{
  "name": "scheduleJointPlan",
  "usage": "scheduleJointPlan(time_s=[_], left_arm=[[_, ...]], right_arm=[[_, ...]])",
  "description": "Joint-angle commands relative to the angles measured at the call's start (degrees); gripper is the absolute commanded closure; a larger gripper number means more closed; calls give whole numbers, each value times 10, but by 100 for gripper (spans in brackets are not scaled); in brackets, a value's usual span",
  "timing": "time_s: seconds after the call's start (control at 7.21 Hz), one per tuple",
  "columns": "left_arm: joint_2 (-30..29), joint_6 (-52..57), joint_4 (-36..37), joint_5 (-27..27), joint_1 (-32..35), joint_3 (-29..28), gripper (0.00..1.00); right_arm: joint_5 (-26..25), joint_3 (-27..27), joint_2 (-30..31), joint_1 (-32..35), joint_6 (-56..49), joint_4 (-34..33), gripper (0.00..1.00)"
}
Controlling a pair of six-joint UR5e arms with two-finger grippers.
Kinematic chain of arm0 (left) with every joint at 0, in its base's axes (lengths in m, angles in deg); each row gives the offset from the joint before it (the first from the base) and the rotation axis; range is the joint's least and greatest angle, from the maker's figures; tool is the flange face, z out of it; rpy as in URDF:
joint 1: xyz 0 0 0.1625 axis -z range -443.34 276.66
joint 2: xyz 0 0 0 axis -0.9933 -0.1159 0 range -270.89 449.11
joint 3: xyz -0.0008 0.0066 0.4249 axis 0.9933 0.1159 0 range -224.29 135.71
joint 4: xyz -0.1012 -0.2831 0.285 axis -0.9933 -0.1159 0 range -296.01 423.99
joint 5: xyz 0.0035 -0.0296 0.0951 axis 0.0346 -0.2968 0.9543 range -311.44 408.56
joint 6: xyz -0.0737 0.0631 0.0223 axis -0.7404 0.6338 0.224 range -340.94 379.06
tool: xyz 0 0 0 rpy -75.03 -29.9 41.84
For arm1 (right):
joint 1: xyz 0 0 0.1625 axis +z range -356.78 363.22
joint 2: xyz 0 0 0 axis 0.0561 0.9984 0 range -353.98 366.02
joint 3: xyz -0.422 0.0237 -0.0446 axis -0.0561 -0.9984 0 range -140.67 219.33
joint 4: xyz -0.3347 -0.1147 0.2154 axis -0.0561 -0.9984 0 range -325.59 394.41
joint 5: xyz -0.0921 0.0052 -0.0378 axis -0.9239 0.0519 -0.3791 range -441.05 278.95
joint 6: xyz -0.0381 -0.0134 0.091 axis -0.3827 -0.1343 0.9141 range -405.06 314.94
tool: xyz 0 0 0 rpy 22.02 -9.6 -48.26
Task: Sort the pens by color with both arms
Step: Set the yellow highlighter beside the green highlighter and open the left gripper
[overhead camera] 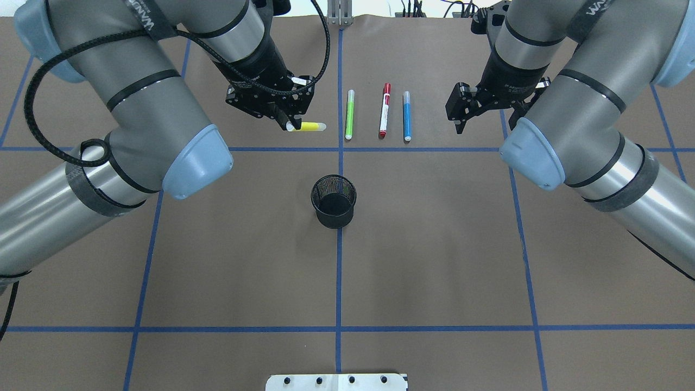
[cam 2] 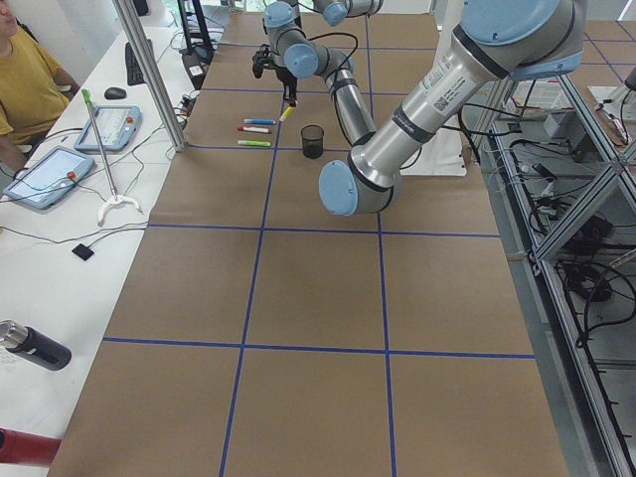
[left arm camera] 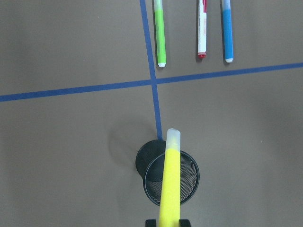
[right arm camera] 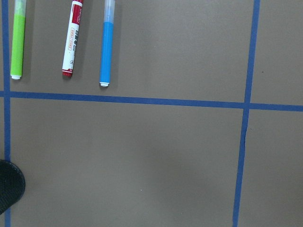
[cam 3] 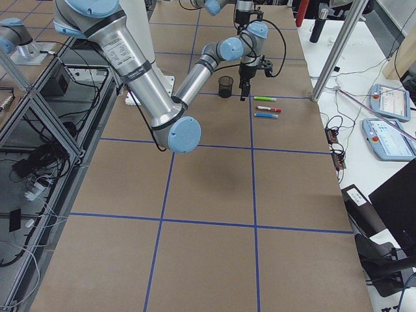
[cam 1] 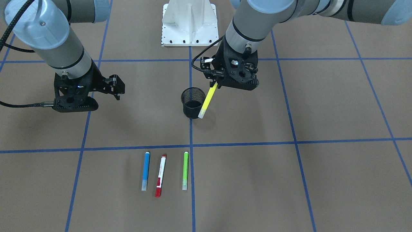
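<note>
My left gripper [cam 1: 214, 84] is shut on the upper end of the yellow pen [cam 1: 207, 100]. It holds the pen above the table, slanting down, with its pale lower end beside the rim of the black mesh cup [cam 1: 192, 103]. In the left wrist view the yellow pen [left arm camera: 170, 184] lies across the cup [left arm camera: 189, 182]. The green pen [overhead camera: 350, 114], the red-capped white pen [overhead camera: 385, 110] and the blue pen [overhead camera: 406, 116] lie side by side on the table. My right gripper [overhead camera: 457, 117] is open and empty, hovering beside the blue pen.
The white metal pedestal [cam 1: 190, 25] stands at the robot's base. Blue tape lines [overhead camera: 339, 260] mark a grid on the brown table. An operator and tablets are at the left side of the table in the exterior left view.
</note>
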Motion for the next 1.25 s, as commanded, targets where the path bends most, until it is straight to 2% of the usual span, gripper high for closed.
scheduleJointPlan(time_s=[0.0, 0.14, 0.28, 0.55, 0.83, 1.11], left_arm=[[22, -74, -99, 95, -3, -39, 100], [22, -82, -139, 143, -11, -73, 100], [21, -99, -211, 199, -29, -125, 100], [11, -162, -378, 265, -50, -245, 100], [-38, -165, -457, 350, -84, -347, 100], [-43, -168, -482, 348, -89, -368, 100]], right_arm=[[-1, 0, 1, 1, 1, 0, 1], [-1, 0, 1, 0, 1, 0, 1], [-1, 0, 1, 1, 1, 0, 1], [-1, -1, 1, 0, 1, 0, 1], [-1, 0, 1, 0, 1, 1, 1], [-1, -1, 1, 0, 1, 1, 1]])
